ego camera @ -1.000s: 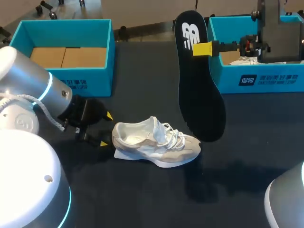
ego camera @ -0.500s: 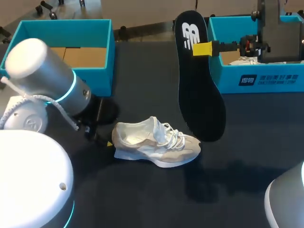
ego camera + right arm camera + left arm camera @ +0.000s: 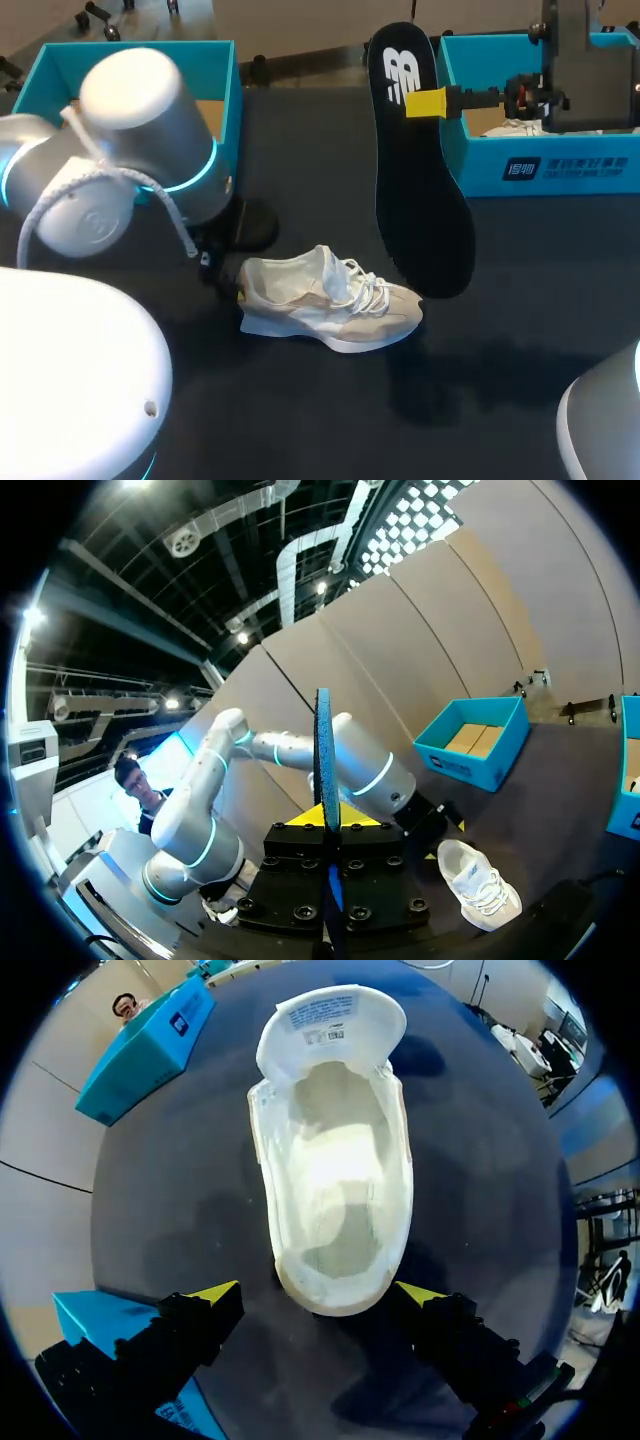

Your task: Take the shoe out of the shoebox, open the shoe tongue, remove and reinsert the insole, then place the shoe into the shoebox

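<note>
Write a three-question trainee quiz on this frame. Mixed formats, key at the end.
1. True or false: the insole lies inside the shoe.
2. Pick one. The left gripper is:
A. shut on the shoe's tongue
B. open, with one finger at each side of the shoe's heel
C. shut on the insole
3. Fill the gap: the right gripper is shut on the ____, holding it up above the table.

Key: 1 false; 2 B; 3 insole.
</note>
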`<action>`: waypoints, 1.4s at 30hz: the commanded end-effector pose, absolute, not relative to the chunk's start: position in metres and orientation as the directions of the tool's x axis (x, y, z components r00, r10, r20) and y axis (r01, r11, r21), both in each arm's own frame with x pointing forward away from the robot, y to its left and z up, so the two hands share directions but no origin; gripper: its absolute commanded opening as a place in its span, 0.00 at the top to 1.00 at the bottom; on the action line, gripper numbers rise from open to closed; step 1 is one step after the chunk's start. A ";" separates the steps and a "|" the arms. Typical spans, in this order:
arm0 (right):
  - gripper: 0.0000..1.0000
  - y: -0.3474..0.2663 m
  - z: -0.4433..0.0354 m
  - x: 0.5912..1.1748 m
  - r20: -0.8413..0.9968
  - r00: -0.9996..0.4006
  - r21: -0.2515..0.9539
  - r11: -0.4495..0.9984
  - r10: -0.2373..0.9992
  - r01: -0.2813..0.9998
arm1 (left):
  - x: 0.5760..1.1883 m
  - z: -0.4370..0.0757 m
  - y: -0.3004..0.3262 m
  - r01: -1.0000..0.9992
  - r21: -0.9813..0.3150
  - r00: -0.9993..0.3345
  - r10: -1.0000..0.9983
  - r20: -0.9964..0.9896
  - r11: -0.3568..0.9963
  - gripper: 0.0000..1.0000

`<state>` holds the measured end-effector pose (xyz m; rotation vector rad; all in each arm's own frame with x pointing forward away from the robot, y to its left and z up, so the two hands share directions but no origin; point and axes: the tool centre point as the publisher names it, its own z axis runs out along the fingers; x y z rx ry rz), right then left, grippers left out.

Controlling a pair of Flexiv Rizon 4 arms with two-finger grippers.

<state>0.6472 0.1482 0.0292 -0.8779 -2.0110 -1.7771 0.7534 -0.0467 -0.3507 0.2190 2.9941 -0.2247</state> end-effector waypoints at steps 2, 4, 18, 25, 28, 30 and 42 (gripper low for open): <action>1.00 0.152 0.030 0.650 0.606 -0.760 0.775 0.042 0.237 0.631 | 0.752 -0.344 -0.054 0.151 0.043 -0.979 0.156 -0.130 0.988 0.00; 1.00 0.152 0.030 0.650 0.606 -0.760 0.775 0.042 0.237 0.631 | 0.752 -0.343 -0.056 0.151 0.051 -0.982 0.156 -0.109 0.987 0.00; 1.00 0.152 0.030 0.650 0.606 -0.760 0.775 0.042 0.237 0.631 | 0.751 -0.341 -0.059 0.135 0.052 -0.982 0.141 -0.126 0.989 0.00; 1.00 0.152 0.030 0.650 0.606 -0.760 0.775 0.042 0.237 0.631 | 0.751 -0.341 -0.059 0.135 0.052 -0.982 0.141 -0.126 0.989 0.00; 1.00 0.152 0.030 0.650 0.606 -0.760 0.775 0.042 0.237 0.631 | 0.751 -0.341 -0.059 0.135 0.052 -0.982 0.141 -0.126 0.989 0.00; 1.00 0.152 0.030 0.650 0.606 -0.760 0.775 0.042 0.237 0.631 | 0.751 -0.341 -0.059 0.135 0.052 -0.982 0.141 -0.126 0.989 0.00; 1.00 0.152 0.030 0.650 0.606 -0.760 0.775 0.042 0.237 0.631 | 0.740 -0.336 -0.064 0.145 0.038 -0.985 0.148 -0.089 0.989 0.00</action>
